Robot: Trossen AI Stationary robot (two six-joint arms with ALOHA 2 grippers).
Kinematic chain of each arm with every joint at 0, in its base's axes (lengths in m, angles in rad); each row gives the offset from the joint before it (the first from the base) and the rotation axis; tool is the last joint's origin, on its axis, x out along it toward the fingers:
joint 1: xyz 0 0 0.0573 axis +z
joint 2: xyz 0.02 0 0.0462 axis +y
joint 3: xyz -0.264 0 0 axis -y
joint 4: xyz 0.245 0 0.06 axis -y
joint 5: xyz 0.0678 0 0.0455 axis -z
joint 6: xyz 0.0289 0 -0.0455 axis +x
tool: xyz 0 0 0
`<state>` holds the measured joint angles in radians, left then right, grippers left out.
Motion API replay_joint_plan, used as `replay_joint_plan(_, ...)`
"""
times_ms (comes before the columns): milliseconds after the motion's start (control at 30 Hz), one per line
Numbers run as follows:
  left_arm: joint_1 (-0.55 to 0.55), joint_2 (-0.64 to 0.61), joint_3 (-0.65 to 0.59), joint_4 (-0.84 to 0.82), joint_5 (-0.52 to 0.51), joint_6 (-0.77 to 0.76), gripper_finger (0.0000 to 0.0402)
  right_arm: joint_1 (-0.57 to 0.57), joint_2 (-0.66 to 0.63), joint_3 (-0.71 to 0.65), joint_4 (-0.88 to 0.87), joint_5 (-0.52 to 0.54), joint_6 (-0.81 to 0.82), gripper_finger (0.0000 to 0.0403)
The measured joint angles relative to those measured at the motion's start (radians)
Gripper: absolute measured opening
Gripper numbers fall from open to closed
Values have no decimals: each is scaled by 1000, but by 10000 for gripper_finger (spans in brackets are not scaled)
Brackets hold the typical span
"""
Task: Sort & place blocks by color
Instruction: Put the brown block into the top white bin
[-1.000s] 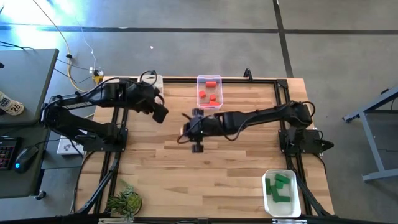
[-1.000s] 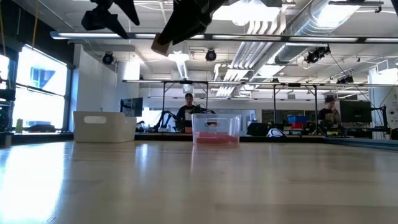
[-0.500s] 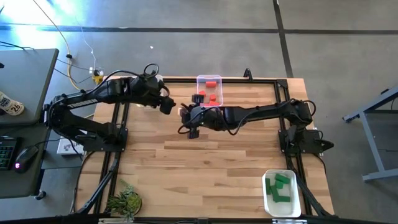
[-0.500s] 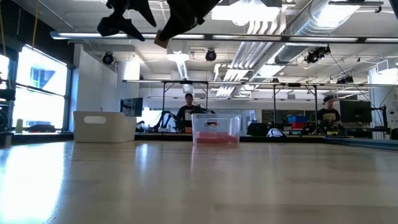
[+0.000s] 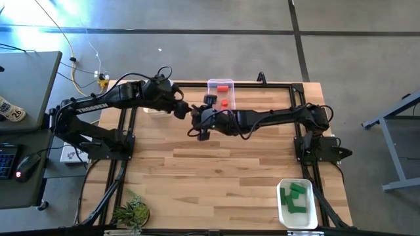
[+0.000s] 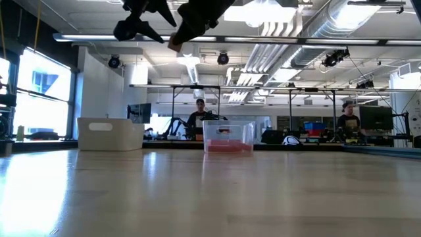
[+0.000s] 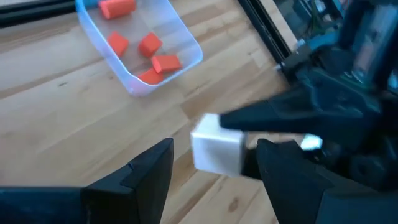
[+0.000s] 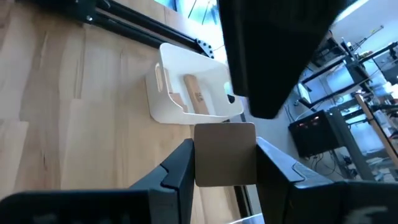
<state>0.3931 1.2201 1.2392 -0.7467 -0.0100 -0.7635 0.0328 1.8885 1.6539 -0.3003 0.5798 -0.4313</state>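
Note:
A pale wooden block (image 8: 225, 154) hangs high over the middle of the table's far half, with my right gripper (image 5: 195, 122) shut on it. My left gripper (image 5: 185, 109) is open and faces it from the table's left. In the left wrist view the block (image 7: 216, 151) shows between the left fingertips with a gap on each side. In the low view the block (image 6: 174, 45) is well above the table. Red blocks lie in a clear bin (image 5: 221, 95), green ones in a white bin (image 5: 296, 203), and wooden ones in another white bin (image 8: 193, 93). My right gripper pinches the pale block by two opposite side faces (image 8: 199, 155) between its two fingers. The fingers come from the table's right, slanting a little downward. The block is lifted clear, far above the tabletop.
The clear bin (image 6: 228, 137) and a white bin (image 6: 110, 133) stand at the table's far edge. A small green plant (image 5: 131, 211) sits at the near left corner. The white bin with green blocks is at the near right corner. People show in the room beyond the table.
My right gripper has carried the pale block toward the table's far edge, rolling its wrist as it went. My left gripper has gone right toward the block and turned to face it. The block has stayed in the hold, clear of the table.

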Motion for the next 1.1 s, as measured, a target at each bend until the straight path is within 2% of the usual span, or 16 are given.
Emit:
replay_joint_plan(133,0,0,0,-1,-18,-12,218,13,0,0,26,30,-16,105)
replay_joint_plan(800,-2,-2,1,12,-17,7,217,13,2,0,152,18,-14,105)
replay_joint_plan(933,-2,-2,1,17,-19,41,202,13,2,0,179,17,-13,105)
replay_joint_plan(1100,-2,-2,2,21,-16,85,161,13,3,0,188,12,-13,105)
